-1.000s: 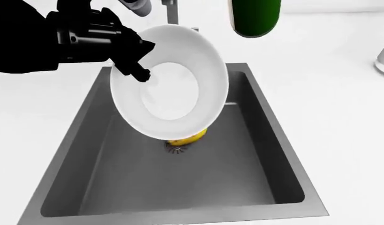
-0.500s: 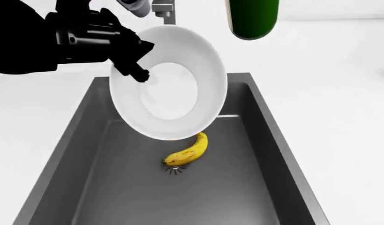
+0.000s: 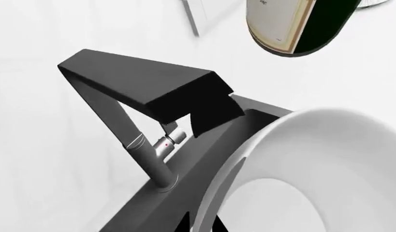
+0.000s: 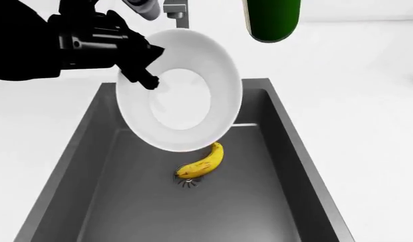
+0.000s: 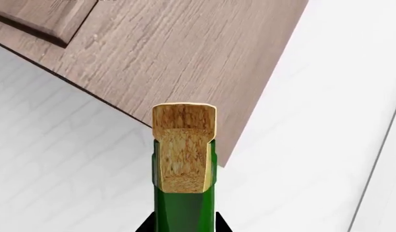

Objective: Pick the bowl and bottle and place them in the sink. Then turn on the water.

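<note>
Left gripper [image 4: 147, 78], clamped on the rim of the tilted bowl [image 4: 180, 96], has drifted slightly left over the sink [image 4: 78, 151], release pending; right gripper holds the green bottle

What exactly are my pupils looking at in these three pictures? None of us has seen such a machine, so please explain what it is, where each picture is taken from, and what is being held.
This is a simulated two-armed robot steered by a person. One picture looks down from its head; the other two come from cameras beside each gripper.

In the head view, the black left gripper pinches the rim of a white bowl, tilted above the grey sink. A banana lies by the drain. The green bottle hangs at the top edge; the right gripper holding it is out of shot.

The left wrist view shows the faucet; no water runs. The right wrist view looks along the bottle's neck to its cork.
</note>
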Controlling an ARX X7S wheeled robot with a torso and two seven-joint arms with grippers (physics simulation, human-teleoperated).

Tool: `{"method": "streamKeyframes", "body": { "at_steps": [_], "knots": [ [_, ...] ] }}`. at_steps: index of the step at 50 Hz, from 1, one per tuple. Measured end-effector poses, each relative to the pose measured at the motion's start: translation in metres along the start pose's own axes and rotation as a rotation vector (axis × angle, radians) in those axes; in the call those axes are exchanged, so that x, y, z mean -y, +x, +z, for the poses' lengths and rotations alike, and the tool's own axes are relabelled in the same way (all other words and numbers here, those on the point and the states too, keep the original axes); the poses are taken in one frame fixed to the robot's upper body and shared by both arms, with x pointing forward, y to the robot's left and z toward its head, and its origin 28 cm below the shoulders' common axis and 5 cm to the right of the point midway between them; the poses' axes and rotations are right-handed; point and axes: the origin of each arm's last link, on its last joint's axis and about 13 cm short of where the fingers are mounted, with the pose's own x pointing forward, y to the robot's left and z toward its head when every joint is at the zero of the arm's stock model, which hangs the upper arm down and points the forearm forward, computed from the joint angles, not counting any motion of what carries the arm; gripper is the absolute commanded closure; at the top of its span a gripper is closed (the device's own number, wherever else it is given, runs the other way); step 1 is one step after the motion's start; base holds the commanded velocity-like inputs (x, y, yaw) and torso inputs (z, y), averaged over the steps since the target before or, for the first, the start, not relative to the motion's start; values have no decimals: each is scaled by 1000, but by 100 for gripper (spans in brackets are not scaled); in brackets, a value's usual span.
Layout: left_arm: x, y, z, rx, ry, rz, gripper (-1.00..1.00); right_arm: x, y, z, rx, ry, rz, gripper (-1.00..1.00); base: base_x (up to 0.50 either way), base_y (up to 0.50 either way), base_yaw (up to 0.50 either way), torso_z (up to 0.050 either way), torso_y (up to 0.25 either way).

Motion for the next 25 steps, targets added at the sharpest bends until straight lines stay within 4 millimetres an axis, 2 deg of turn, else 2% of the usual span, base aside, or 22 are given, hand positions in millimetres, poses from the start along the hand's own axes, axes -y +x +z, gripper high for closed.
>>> {"method": "streamKeyframes", "body": {
  "at_steps": [25],
  "knots": [
    [-9, -11, -7, -16, -15, 40, 100, 0, 1, 3, 9, -4, 9, 100, 0, 0, 0, 0, 1]
  ]
}}
